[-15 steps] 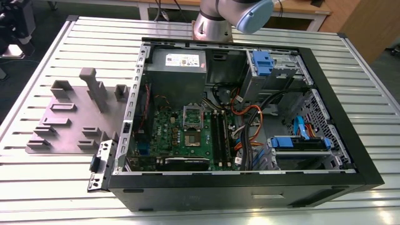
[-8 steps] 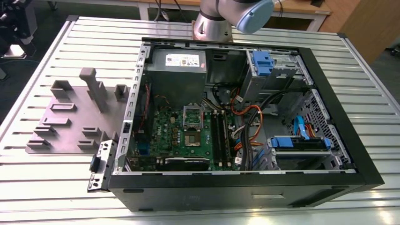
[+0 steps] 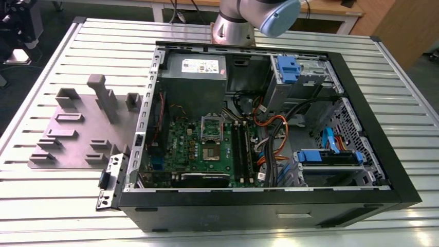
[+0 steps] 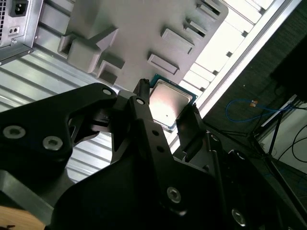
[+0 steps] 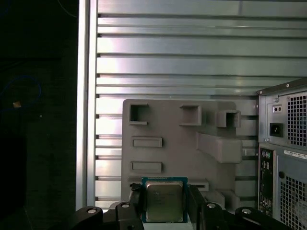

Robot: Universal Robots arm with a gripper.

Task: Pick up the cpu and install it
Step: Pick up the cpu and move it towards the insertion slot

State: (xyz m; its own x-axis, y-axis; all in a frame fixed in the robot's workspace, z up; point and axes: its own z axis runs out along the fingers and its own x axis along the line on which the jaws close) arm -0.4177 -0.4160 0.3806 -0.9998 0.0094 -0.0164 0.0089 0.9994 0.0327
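Between the two black fingers [image 5: 136, 200] of our gripper [image 5: 165, 203] sits the cpu [image 5: 164, 199], silvery top showing in both wrist views. The jaws are drawn in to its width and press its opposite edges. We see it held clear above the grey fixture plate [image 5: 172, 153] on the slatted table [image 5: 192, 57]. That plate lies at the exterior view's left of the open computer case [image 3: 274, 206], near its green motherboard [image 3: 185, 144].

So the gripper [image 4: 167, 98] is pinching the cpu [image 4: 170, 103] by two opposite edges, high above the table.
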